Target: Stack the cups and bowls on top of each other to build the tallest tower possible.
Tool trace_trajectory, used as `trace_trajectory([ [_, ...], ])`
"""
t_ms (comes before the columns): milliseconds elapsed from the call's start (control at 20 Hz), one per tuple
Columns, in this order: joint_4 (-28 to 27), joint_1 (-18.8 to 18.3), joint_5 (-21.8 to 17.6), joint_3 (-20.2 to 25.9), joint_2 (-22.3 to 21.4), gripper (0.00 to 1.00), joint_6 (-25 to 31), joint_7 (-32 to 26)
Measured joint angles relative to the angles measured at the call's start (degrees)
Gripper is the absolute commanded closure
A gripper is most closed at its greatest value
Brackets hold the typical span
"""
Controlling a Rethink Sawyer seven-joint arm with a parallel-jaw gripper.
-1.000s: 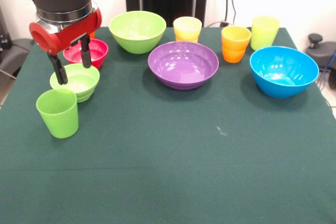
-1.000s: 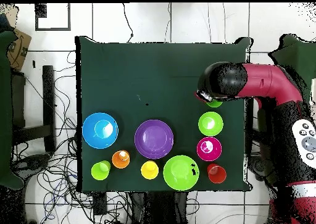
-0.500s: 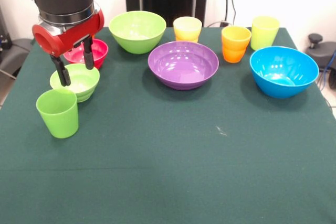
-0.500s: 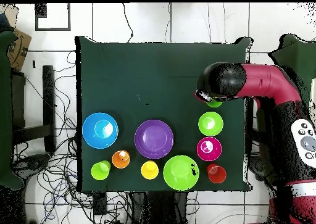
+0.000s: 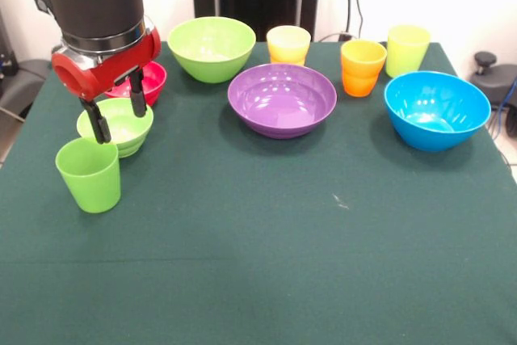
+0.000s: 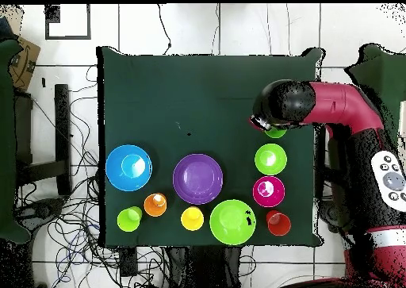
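My gripper [image 5: 119, 113] is open and empty. It hangs above the green cup, in the front view with one finger at the small lime green bowl's left rim and one in front of its right back rim. The ribbed green cup [image 5: 89, 174] stands upright just in front of that bowl, and in the overhead view [image 6: 276, 132] the arm's head [image 6: 284, 104] mostly covers it. The small red bowl [image 5: 152, 77] is partly hidden behind the gripper. The large lime green bowl [image 5: 212, 48], purple bowl [image 5: 282, 99] and blue bowl [image 5: 436, 109] each stand alone, as do the orange-yellow cup [image 5: 288, 44], orange cup [image 5: 362, 68] and yellow-green cup [image 5: 406, 50].
A red-orange cup [image 6: 278, 223] stands near the table corner by the red bowl [image 6: 269, 191]; the arm hides it in the front view. The dark green tablecloth [image 5: 266, 232] covers the table. Cables lie on the floor around the table.
The gripper has moved slightly down and toward the camera in the front view, over the green cup. It stays open. The cups and bowls have not moved.
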Motion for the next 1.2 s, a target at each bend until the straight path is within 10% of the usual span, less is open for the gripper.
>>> trace_trajectory([
  [1200, -2.5, 0.0, -6.1, 0.0, 5.7, 0.0, -1.7, 0.0],
])
